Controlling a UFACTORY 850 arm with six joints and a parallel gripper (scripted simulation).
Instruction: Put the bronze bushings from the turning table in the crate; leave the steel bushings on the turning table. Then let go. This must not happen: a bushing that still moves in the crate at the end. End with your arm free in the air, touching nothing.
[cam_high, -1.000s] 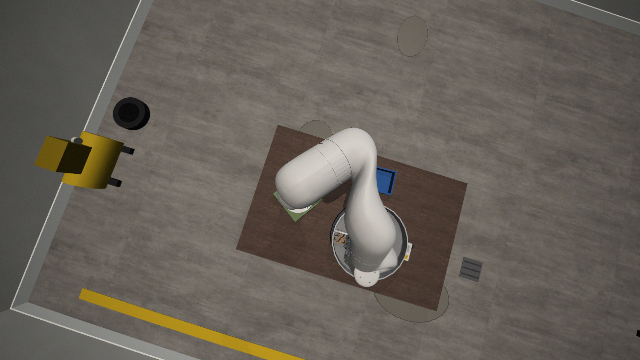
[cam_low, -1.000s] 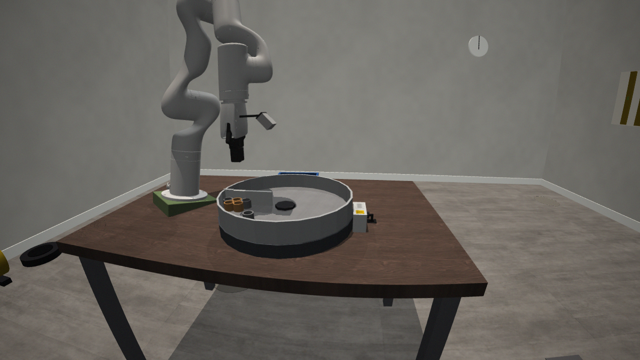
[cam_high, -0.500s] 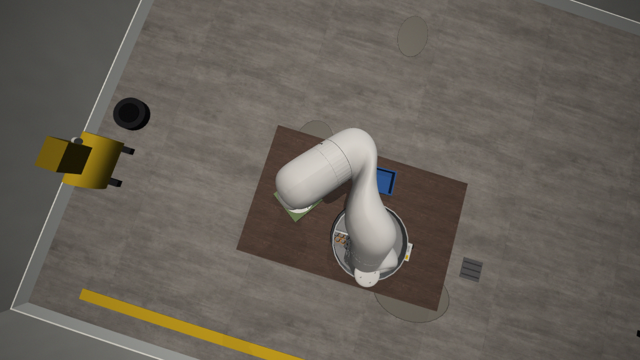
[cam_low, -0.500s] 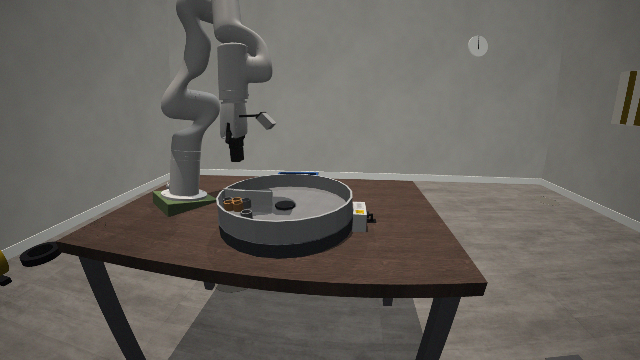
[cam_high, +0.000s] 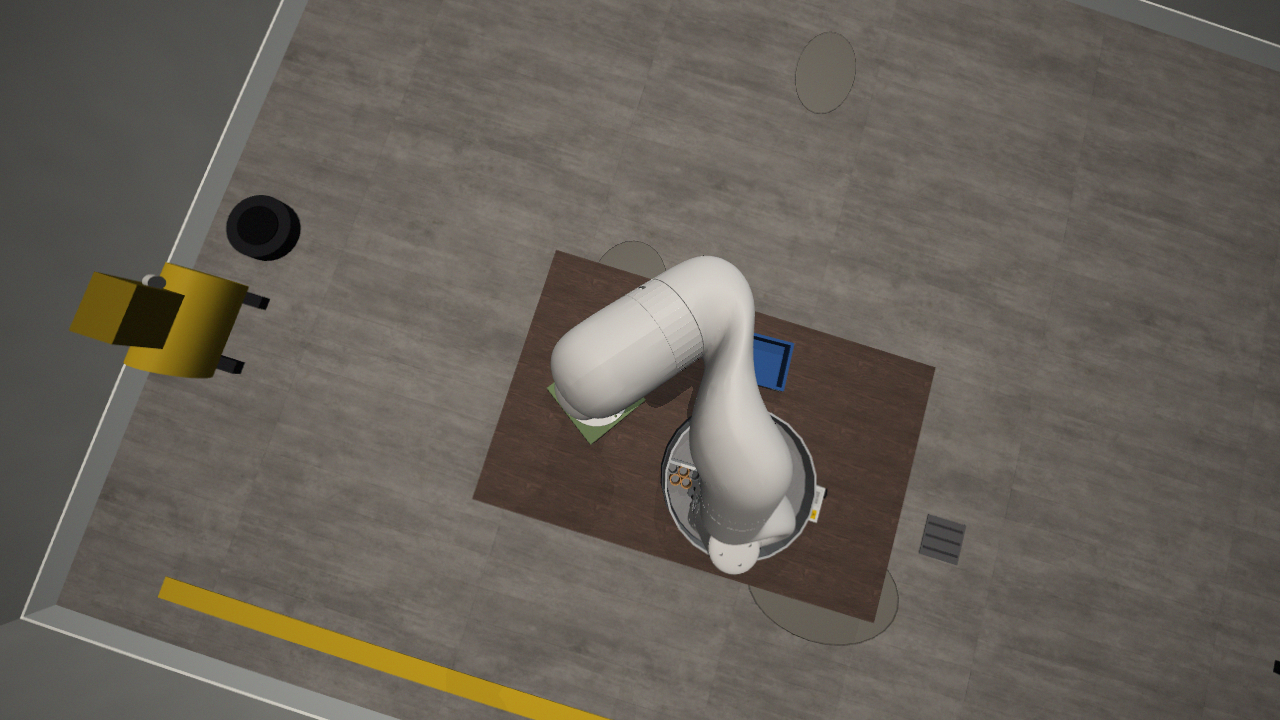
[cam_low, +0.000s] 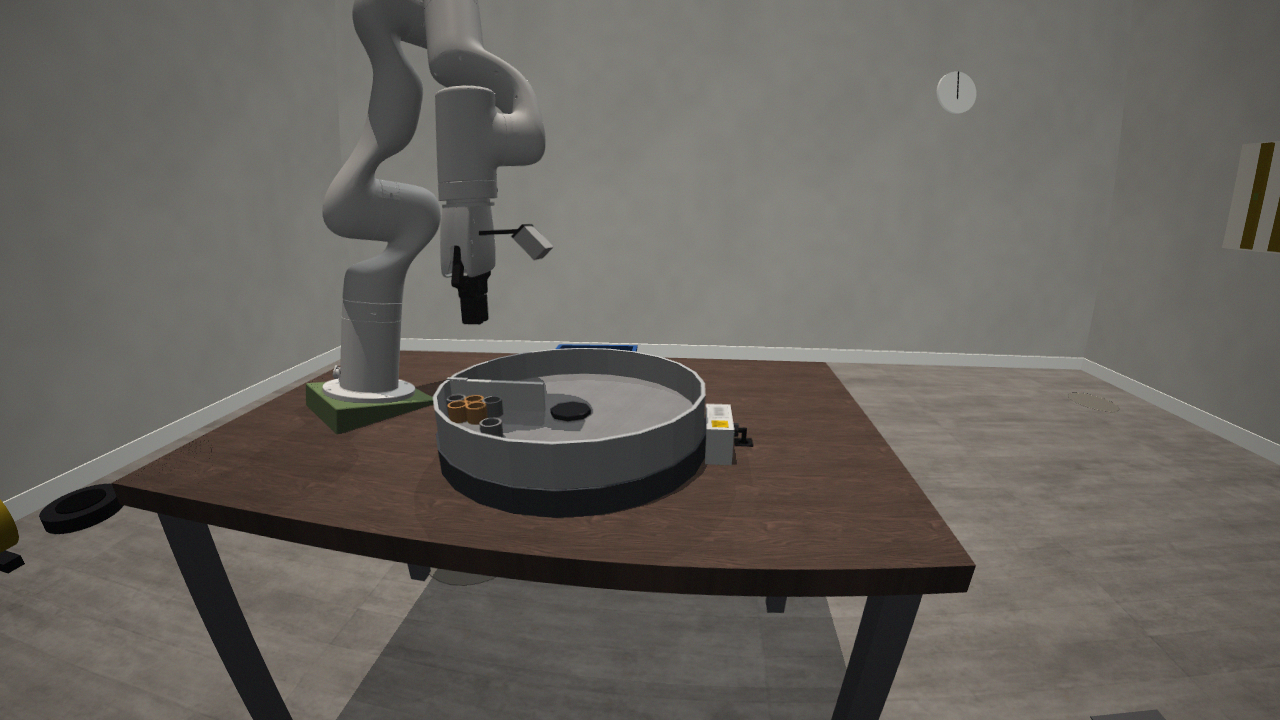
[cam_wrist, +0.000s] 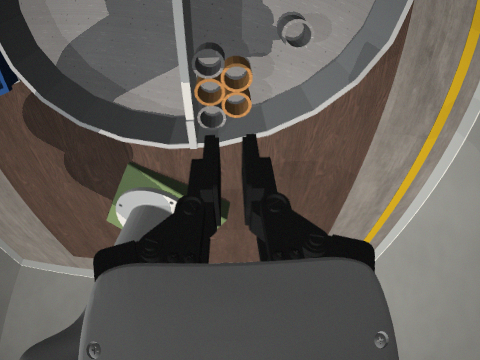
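Observation:
The turning table (cam_high: 813, 483) (cam_low: 572, 465) (cam_wrist: 150, 125) is a round, grey-walled tray. Beside its divider stand three bronze bushings: one bronze bushing (cam_low: 475, 413) (cam_wrist: 250, 78), another bronze bushing (cam_wrist: 196, 92) and a third bronze bushing (cam_wrist: 250, 106), close together. One steel bushing (cam_wrist: 200, 119) and another steel bushing (cam_wrist: 194, 63) stand at the ends of this cluster; a third steel bushing (cam_low: 490, 429) (cam_wrist: 310, 33) stands apart. My gripper (cam_low: 474, 320) (cam_wrist: 230, 154) is slightly open and empty, high above the turning table's rim; the arm hides it in the top view. The blue crate (cam_high: 771, 362) (cam_low: 597, 346) (cam_wrist: 4, 84) is partly hidden.
A thin upright divider (cam_low: 523, 400) (cam_wrist: 179, 30) crosses part of the turning table, beside the cluster. A black disc (cam_low: 571, 411) sits at its centre. A white box (cam_high: 816, 505) (cam_low: 719, 438) is fixed outside the wall. The arm stands on a green base (cam_low: 335, 416) (cam_wrist: 120, 192).

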